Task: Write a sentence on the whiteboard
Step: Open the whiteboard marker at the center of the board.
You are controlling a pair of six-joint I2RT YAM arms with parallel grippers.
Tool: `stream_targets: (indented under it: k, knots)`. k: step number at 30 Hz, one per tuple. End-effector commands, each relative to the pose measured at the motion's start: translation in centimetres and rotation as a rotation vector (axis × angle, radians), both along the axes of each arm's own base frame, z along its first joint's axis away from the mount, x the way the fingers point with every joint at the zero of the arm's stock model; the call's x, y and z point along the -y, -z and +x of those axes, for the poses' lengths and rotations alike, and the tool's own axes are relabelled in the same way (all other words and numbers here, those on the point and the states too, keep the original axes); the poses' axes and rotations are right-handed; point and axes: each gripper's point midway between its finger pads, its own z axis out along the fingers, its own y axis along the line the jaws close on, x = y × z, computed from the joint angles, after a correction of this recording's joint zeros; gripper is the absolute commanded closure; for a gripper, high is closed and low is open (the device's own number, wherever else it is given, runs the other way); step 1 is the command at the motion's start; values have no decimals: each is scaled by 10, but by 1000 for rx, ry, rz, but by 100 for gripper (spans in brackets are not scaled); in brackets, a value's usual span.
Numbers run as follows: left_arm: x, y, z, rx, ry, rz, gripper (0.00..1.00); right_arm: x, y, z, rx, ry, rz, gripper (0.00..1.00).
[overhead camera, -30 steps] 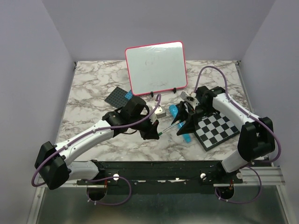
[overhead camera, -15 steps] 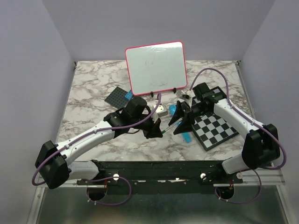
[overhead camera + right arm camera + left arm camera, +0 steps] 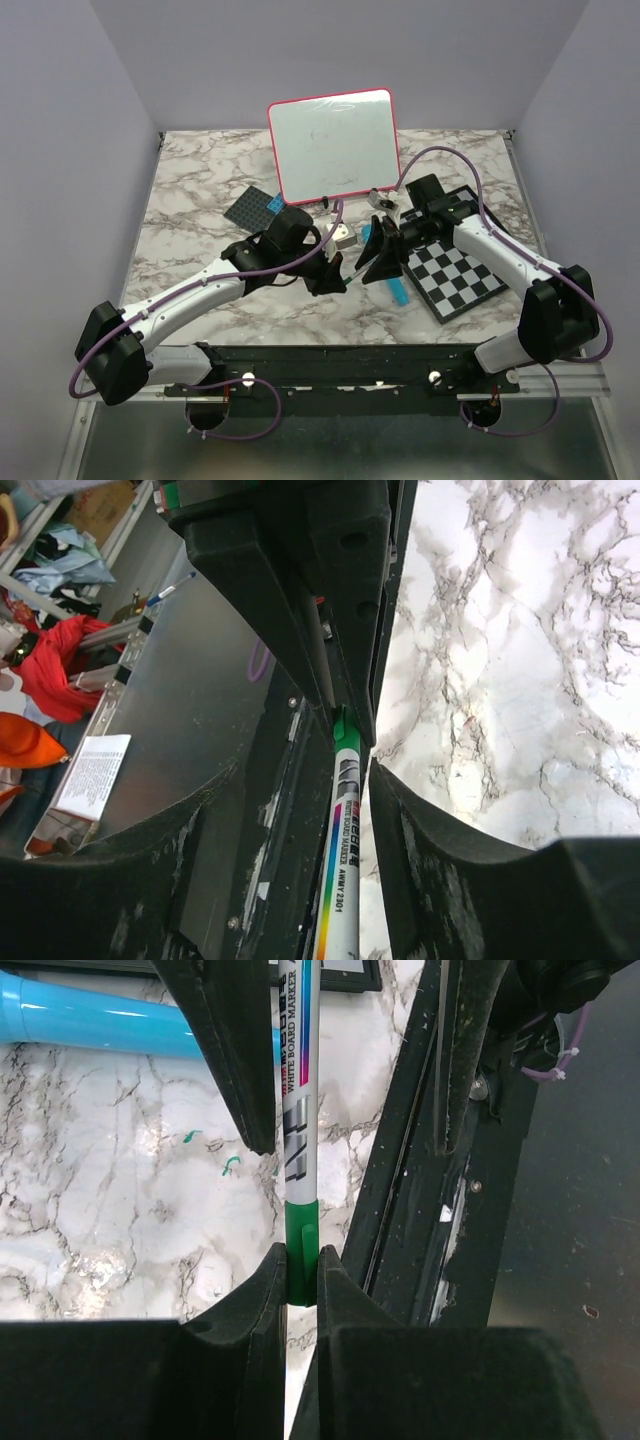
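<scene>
The left gripper point(image 3: 301, 1278) is clamped on the marker's point(image 3: 298, 1110) green cap point(image 3: 302, 1235). The right gripper point(image 3: 325, 790) straddles the barrel, fingers parted. I'd say uncapping is in hand: the right must pinch, then pull. The whiteboard point(image 3: 335, 145) stands propped at the back, well apart.

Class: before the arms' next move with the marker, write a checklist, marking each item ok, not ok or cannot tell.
1. The left gripper clamps the marker by its green cap: ok.
2. The right gripper is closed on the marker too: not ok, it sits open astride it.
3. Cap removed: not ok.
4. The whiteboard stands facing the arms: ok.
5. Ink flows: cannot tell.
</scene>
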Motion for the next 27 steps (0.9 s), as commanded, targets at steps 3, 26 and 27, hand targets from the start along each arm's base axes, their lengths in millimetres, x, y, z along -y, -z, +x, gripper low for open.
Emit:
stream_targets:
  k: [3, 26, 27]
  knots:
    - [-3, -3, 8, 30, -28, -11, 100, -3, 7, 3, 8, 18, -38, 43]
    - [-8, -3, 9, 37, -30, -2, 100, -8, 15, 4, 0, 18, -81, 62]
    - [-8, -3, 9, 36, -28, 0, 100, -9, 15, 4, -1, 16, -82, 63]
